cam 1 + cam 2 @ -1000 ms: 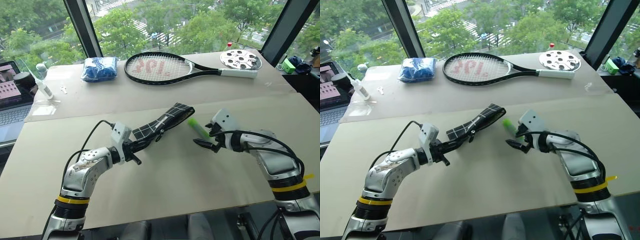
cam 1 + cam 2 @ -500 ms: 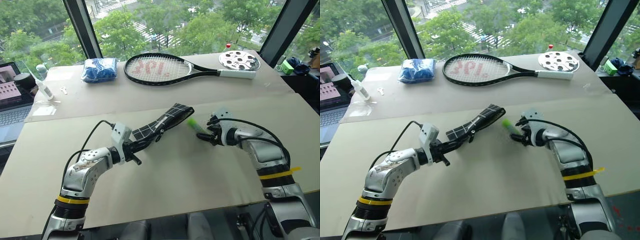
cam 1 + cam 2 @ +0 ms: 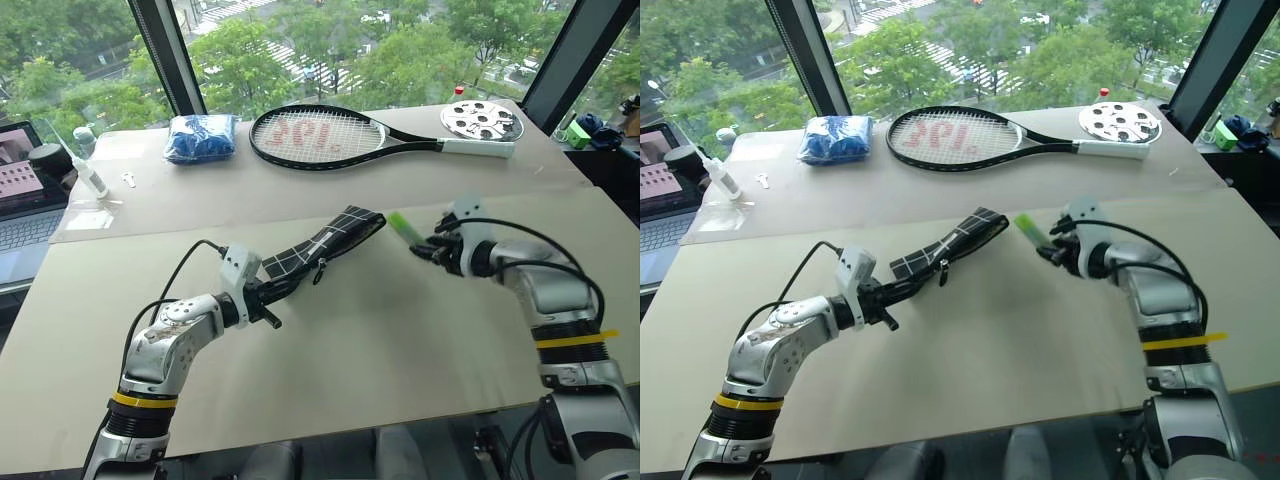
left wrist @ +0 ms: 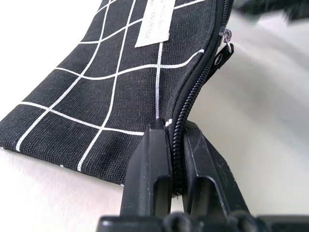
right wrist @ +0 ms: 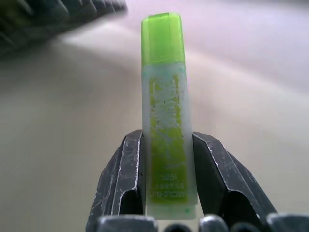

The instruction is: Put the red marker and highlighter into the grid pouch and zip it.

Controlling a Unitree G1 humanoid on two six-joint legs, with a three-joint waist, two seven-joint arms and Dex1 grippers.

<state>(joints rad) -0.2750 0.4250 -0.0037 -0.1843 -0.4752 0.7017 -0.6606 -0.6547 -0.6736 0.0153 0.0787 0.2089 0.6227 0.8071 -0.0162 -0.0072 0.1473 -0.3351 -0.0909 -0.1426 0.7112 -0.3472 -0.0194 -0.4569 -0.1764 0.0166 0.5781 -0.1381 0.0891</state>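
**Highlighter lifted and carried toward the pouch mouth**

Since a second ago your right end effector (image 3: 432, 246) has closed on the highlighter (image 3: 403, 226) and raised it off the tabletop (image 3: 350, 340); before, the pen lay flat between spread fingers. Now the right wrist view shows both fingers (image 5: 123, 183) clamped on the lower barrel, green cap pointing away. The pen hangs in the air just beside the far end of the grid pouch (image 3: 320, 246), not yet touching it.

Your left end effector (image 3: 268, 296) has not shifted: it is clenched on the near edge of the pouch, pinching the fabric right at the zipper line, and holds the pouch raised and slanting away from you. The zipper pull (image 4: 223, 47) sits about midway along the pouch.

I judge the pick finished and the insertion next. You cannot tell from these views how wide the mouth gapes, so line up the cap carefully. No red marker can be made out.
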